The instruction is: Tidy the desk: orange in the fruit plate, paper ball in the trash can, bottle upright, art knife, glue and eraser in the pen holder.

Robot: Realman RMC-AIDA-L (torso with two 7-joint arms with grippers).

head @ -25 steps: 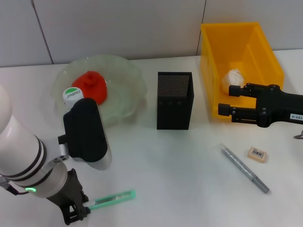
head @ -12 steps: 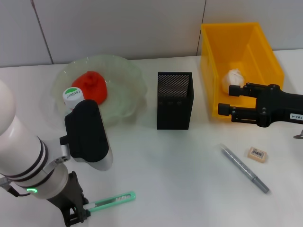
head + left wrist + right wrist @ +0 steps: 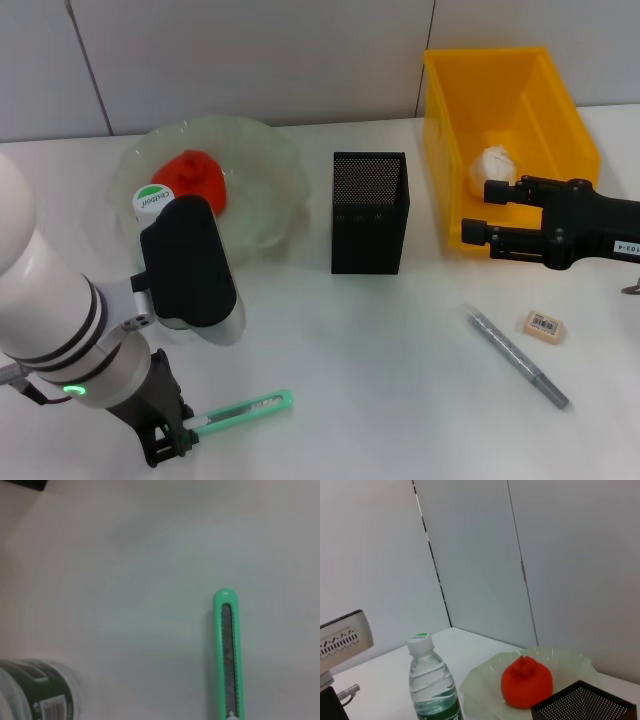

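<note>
Left tool (image 3: pixel 170 440) was clamped on end of green art knife (image 3: pixel 245 410), low over tabletop (image 3: pixel 380 370), knife not yet in pen holder (image 3: pixel 369 212). Right tool (image 3: pixel 480 212) was apart, idle beside trash can (image 3: pixel 575 130).

Done: orange (image 3: pixel 192 180) in fruit plate (image 3: pixel 265 150), paper ball (image 3: pixel 494 164) in can, bottle (image 3: pixel 433 684) upright.

Left: knife, grey glue (image 3: pixel 517 356), eraser (image 3: pixel 545 326).
</note>
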